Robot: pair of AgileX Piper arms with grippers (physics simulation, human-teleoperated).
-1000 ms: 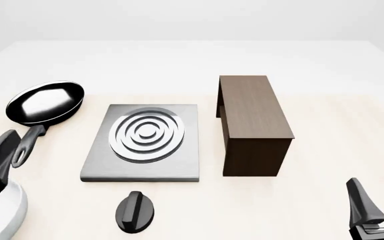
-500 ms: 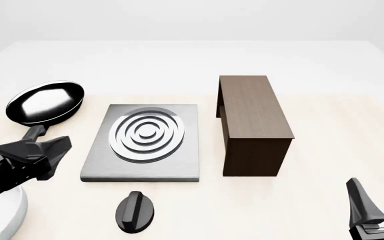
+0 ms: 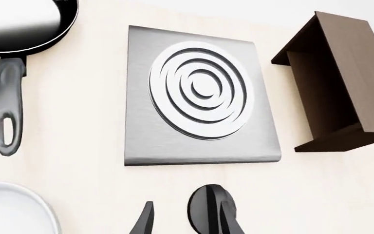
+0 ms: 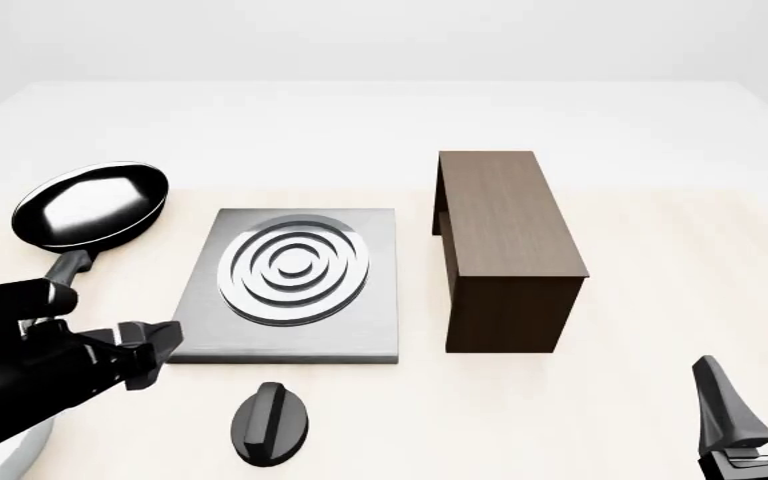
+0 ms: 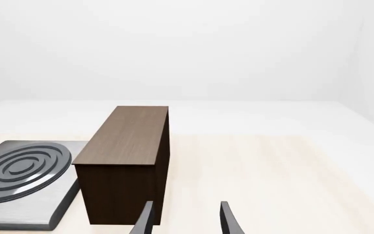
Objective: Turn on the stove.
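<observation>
Since earlier frame, left gripper (image 4: pixel 155 345) moved rightward toward knob (image 4: pixel 269 423). Front view: stove (image 4: pixel 284 285) seen between pan (image 4: pixel 88 208) and wooden block (image 4: pixel 504 245); right gripper (image 4: pixel 762 405) parked, jaws apart. Left wrist view: jaws apart above knob (image 3: pixel 208 210).

We see bare table around the knob (image 4: pixel 271 424) on its right and near sides, and a narrow open strip between it and the stove (image 4: pixel 287 285). The left gripper (image 4: pixel 157 345) hangs just beside the stove's near-left corner. The wooden block (image 4: pixel 504 245) walls off the stove's right side, the frying pan (image 4: pixel 88 213) its left.
</observation>
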